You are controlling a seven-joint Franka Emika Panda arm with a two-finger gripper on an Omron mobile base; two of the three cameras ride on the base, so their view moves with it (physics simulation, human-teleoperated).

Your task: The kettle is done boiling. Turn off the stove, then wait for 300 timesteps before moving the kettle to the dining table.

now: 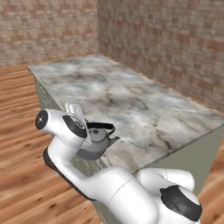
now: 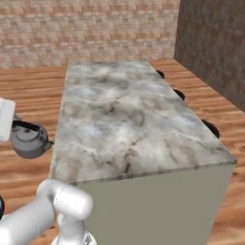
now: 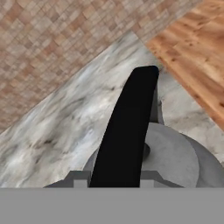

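The kettle (image 1: 97, 141) hangs from the hand (image 1: 87, 124), which is clamped together on its thin black arched handle (image 3: 127, 131). In the hand view that handle runs up the middle, with the grey domed lid (image 3: 170, 159) just below it and the marble top beyond. The kettle sits in the air at the near left corner of the dining table, the long marble-topped desk (image 1: 144, 105). In the right base view it is off the desk's left edge, over the wooden floor (image 2: 28, 119), with its body at about the level of the marble top or slightly under it. In the left base view it overlaps the near corner instead, so I cannot tell exactly how much clearance it has.

The main risk, as I judge it, is the edge. If the arm swings the kettle inward toward the right without lifting first, the kettle's base or short spout (image 1: 114, 140) could catch on the desk's rim and twist in the grip. The grip is on a narrow handle, so the body can swing like a pendulum. A quick sideways move could set it rocking, and it may then land tilted. Letting go here, or too close to the corner, would drop it to the floor or leave it perched half off the marble. It should be carried well in over the top before release.
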